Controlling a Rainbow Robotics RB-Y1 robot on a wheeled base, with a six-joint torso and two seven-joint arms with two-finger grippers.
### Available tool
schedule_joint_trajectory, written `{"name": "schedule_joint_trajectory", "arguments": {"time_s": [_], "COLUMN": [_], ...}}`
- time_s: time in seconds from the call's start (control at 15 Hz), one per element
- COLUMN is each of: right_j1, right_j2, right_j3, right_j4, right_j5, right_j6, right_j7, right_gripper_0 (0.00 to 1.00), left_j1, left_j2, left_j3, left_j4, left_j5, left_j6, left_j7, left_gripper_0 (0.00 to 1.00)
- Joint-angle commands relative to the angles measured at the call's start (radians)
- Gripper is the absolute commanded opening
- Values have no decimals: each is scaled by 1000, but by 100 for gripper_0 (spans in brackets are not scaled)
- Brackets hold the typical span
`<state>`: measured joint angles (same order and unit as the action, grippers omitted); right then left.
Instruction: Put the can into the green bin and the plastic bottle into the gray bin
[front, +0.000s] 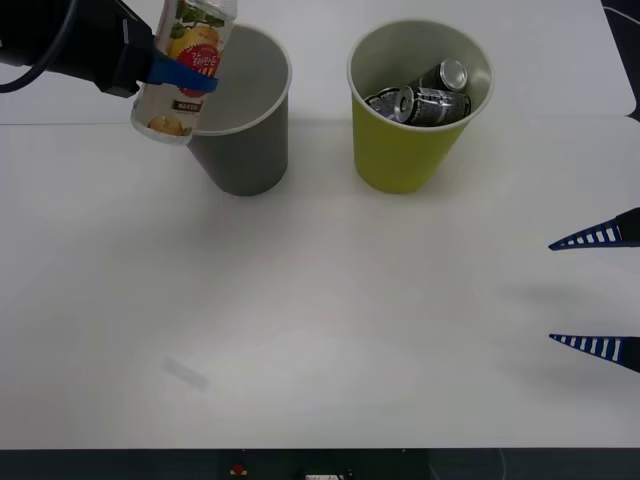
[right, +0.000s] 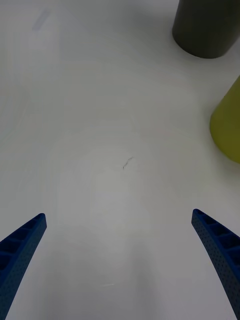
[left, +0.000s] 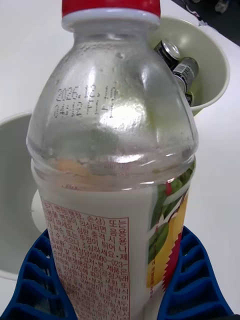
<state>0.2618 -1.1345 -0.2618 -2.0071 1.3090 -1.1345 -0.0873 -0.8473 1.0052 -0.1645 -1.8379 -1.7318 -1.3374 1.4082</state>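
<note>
My left gripper (front: 185, 73) is shut on the plastic bottle (front: 185, 70), a clear one with a pale fruit label, and holds it in the air at the left rim of the gray bin (front: 255, 150). Up close, the plastic bottle (left: 112, 165) shows its red cap, with blue fingers (left: 37, 280) clamped on its label and the gray bin (left: 12, 200) beneath it. The green bin (front: 400, 150) stands to the right with dark cans (front: 425, 98) lying inside; the cans (left: 177, 62) also appear in the left wrist view. My right gripper (front: 598, 292) hovers open at the table's right edge.
The white table (front: 320, 330) spreads out in front of both bins. In the right wrist view the gray bin (right: 205, 27) and the green bin (right: 227, 125) stand well beyond the open fingers. A faint smudge (front: 185, 373) marks the near left table.
</note>
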Motion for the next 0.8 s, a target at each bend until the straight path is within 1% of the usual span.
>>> {"name": "schedule_joint_trajectory", "arguments": {"time_s": [0.07, 0.4, 0.8], "right_j1": [0, 0, 0], "right_j2": [0, 0, 0], "right_j3": [0, 0, 0], "right_j4": [0, 0, 0], "right_j5": [0, 0, 0], "right_j6": [0, 0, 0], "right_j7": [0, 0, 0], "right_gripper_0": [100, 100, 100], "left_j1": [-61, -173, -260], "left_j2": [-50, -157, -292], "left_j3": [5, 5, 3], "left_j4": [60, 186, 355], "left_j5": [-77, -203, -348], "left_j6": [-65, -161, -169], "left_j7": [2, 0, -12], "left_gripper_0": [0, 0, 0]}}
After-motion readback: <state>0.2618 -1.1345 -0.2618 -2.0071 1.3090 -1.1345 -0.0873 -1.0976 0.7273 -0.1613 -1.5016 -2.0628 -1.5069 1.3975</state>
